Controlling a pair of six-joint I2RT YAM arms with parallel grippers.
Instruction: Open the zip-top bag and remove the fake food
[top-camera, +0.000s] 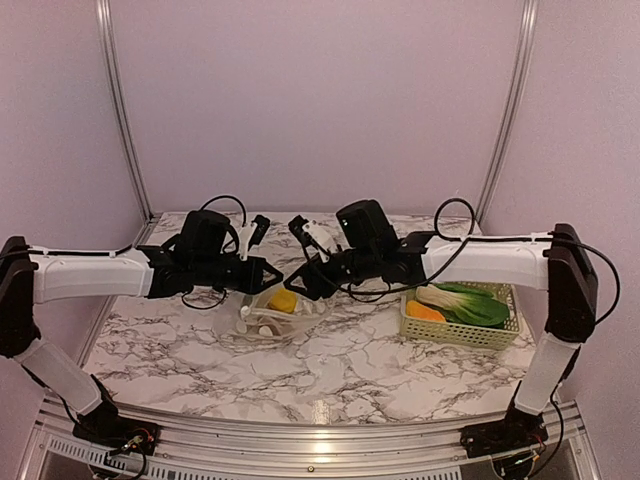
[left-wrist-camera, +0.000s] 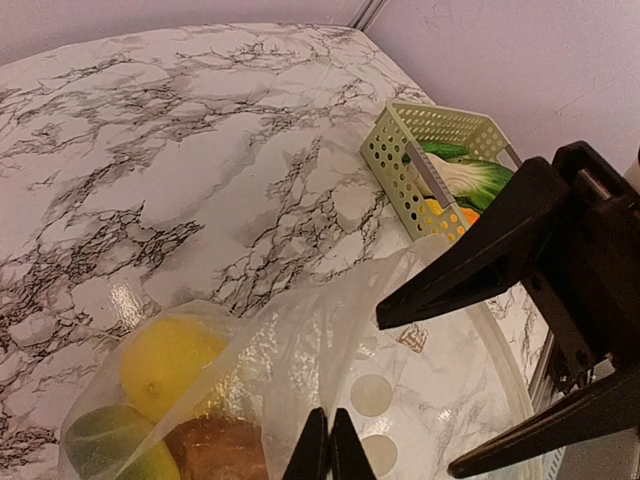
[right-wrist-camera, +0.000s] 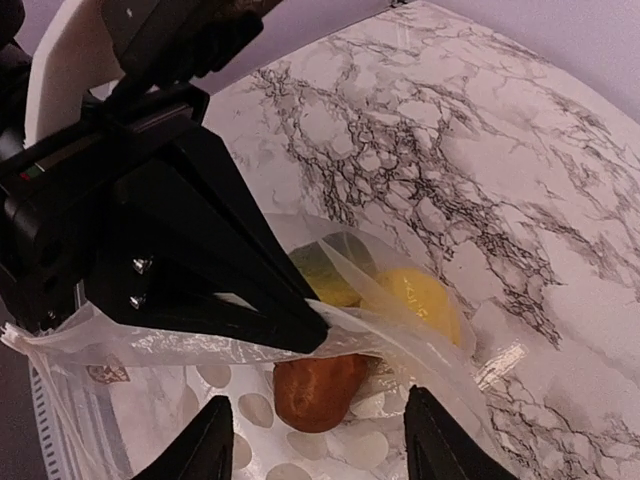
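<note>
The zip-top bag (top-camera: 262, 325) lies on the marble table between the arms, clear with white dots. My left gripper (left-wrist-camera: 328, 452) is shut, pinching the bag's upper film (left-wrist-camera: 300, 350) and holding it lifted. Inside the bag are fake food pieces: a yellow one (right-wrist-camera: 420, 300), a green one (right-wrist-camera: 325, 270) and a brown one (right-wrist-camera: 318, 390). My right gripper (right-wrist-camera: 318, 445) is open, its fingers (right-wrist-camera: 212, 440) spread at the bag's mouth on either side of the brown piece, not touching it. In the top view both grippers meet just above the bag, left (top-camera: 270, 272) and right (top-camera: 300, 282).
A pale yellow-green lattice basket (top-camera: 452, 330) stands at the right, holding a green leafy vegetable (top-camera: 465, 300) and an orange piece (top-camera: 425, 312); it also shows in the left wrist view (left-wrist-camera: 385, 150). Cables loop over both wrists. Walls close off the back.
</note>
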